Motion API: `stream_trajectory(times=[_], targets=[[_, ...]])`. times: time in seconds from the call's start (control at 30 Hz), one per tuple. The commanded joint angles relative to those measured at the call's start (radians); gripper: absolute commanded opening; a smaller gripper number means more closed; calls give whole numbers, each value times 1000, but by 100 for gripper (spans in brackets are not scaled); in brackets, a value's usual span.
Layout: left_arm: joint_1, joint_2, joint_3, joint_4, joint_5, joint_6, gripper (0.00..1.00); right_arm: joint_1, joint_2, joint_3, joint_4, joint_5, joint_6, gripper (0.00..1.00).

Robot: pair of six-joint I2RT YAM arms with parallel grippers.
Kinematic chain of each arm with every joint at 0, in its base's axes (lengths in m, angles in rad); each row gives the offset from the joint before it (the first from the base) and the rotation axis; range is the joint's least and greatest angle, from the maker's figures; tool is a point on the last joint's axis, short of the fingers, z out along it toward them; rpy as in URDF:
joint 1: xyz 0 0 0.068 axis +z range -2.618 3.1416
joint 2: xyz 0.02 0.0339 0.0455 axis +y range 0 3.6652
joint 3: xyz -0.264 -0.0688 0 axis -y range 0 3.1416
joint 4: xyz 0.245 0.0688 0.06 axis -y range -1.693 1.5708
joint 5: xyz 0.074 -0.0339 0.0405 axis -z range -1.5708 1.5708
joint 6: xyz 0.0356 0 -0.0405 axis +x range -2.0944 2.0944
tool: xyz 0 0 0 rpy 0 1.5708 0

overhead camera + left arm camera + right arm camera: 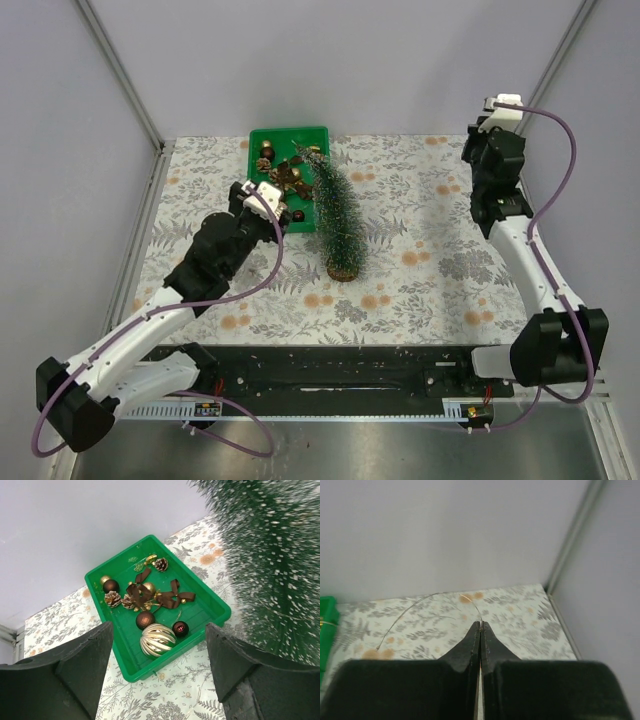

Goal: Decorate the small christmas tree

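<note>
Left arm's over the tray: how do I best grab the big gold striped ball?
Come straight down on the gold ball with the open left gripper and pinch its round middle side to side: the green tray floor is bare there, while smaller balls crowd its far side.

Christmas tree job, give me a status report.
Left fingers open over green tray. Right fingers shut on thin wire. Small christmas tree upright beside tray, ornaments in tray.
</note>
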Motion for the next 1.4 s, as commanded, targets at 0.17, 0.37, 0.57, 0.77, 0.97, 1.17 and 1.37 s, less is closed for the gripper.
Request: stream_trajectory(times=[0.17, 0.37, 0.57, 0.77, 0.97, 1.17, 1.37], targets=[[11, -122, 69, -166, 286, -6, 79, 3, -326, -183, -296, 276, 76, 0], [11, -124, 161, -253, 472, 23, 78, 8, -561, -188, -613, 17, 198, 0], [-61, -57, 283, -335, 588, 97, 78, 9, -706, -113, -819, -338, 195, 0], [-204, 40, 398, -385, 549, 223, 79, 9, -795, -97, -961, -695, 172, 0], [-329, 111, 410, -363, 499, 352, 92, 9, -876, -105, -986, -938, 153, 0], [-437, 161, 416, -277, 402, 459, 99, 9, -873, -120, -914, -1070, 179, 0], [-512, 210, 419, -142, 328, 491, 99, 9, -859, -127, -877, -1108, 196, 0]])
